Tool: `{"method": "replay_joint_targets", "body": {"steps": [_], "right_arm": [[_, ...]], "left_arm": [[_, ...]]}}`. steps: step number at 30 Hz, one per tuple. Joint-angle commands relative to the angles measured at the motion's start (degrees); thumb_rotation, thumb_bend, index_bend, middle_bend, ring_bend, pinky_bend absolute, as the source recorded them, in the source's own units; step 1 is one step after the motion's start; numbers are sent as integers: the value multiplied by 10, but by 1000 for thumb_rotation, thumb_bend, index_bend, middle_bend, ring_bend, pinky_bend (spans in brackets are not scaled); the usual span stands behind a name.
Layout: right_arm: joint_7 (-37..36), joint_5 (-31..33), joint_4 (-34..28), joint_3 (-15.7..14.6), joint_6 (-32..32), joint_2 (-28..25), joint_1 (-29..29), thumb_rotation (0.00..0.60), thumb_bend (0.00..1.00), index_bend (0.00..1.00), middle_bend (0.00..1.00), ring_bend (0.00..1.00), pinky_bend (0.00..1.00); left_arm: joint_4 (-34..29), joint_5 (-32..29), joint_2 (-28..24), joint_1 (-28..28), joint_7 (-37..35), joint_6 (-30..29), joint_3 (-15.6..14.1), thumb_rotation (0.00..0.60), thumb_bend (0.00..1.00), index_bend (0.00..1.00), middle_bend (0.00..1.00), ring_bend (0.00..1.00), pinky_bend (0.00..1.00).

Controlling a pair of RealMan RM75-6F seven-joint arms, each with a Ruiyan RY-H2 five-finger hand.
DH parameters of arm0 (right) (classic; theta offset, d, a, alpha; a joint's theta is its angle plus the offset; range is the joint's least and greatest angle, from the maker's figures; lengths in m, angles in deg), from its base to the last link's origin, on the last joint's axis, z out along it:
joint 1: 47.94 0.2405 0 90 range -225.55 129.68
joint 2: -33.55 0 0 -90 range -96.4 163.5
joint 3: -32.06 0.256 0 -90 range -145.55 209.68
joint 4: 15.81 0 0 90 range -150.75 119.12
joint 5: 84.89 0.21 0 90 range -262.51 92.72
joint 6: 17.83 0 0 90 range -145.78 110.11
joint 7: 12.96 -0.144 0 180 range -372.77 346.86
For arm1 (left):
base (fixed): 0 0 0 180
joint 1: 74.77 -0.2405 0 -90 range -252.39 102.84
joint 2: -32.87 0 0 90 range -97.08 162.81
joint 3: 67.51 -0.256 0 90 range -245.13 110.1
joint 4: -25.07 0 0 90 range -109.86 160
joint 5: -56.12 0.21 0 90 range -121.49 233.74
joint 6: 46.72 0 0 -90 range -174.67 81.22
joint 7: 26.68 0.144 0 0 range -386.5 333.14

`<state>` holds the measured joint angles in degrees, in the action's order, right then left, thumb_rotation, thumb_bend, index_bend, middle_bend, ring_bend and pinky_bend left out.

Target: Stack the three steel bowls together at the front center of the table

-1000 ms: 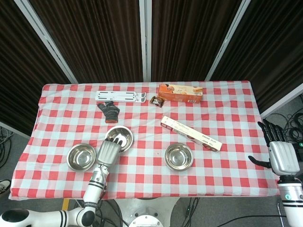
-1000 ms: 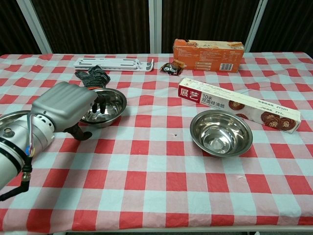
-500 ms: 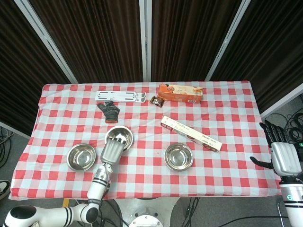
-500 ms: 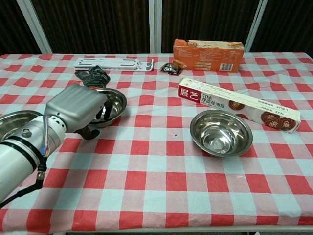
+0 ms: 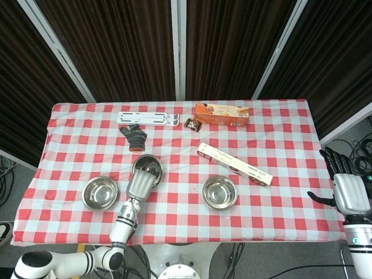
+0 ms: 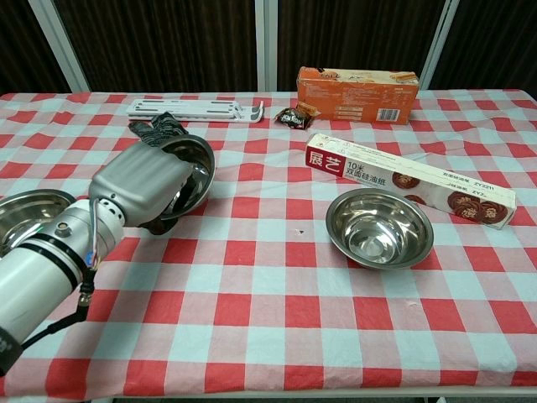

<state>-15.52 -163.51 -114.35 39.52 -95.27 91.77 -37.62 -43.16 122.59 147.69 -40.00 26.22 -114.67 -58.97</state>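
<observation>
Here, left hand (image 6: 144, 186) gripping tilted middle bowl (image 6: 191, 172), right hand (image 5: 347, 189) open.

I see three polished steel bowls (image 6: 379, 227) (image 6: 191, 173) (image 5: 99, 192), mirror-glossy. My left hand (image 6: 144, 186) has a matt grey metallic shell. The checked tablecloth (image 6: 277, 294) is soft cloth; the boxes (image 6: 356, 95) (image 6: 409, 180) near the far edge look like glossy printed card.

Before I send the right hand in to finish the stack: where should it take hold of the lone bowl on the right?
Grip the right bowl by its thin rim on the right-hand edge, coming from the right hand's side. It sits upright and open, so the rim is free there.
</observation>
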Motion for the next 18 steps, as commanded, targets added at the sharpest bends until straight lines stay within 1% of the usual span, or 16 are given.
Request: {"method": "replay_joint_targets", "body": {"steps": [1, 10, 13, 18], "right_arm": [[-1, 2, 2, 1, 1, 1, 1, 600, 42, 0, 0, 0, 0], [-5, 4, 6, 0, 3, 1, 0, 600, 42, 0, 0, 0, 0], [-7, 4, 6, 0, 2, 1, -1, 600, 42, 0, 0, 0, 0], [-8, 1, 5, 1, 0, 1, -1, 600, 42, 0, 0, 0, 0]], "left_arm": [[1, -1, 1, 1, 3, 1, 0, 600, 371, 678, 716, 626, 713], [-28, 13, -14, 1, 15, -11, -8, 600, 378, 687, 725, 637, 724], [-51, 19, -27, 1, 27, -18, -11, 600, 380, 689, 729, 640, 727], [-106, 26, -50, -5, 61, -32, -26, 600, 381, 693, 733, 643, 729]]}}
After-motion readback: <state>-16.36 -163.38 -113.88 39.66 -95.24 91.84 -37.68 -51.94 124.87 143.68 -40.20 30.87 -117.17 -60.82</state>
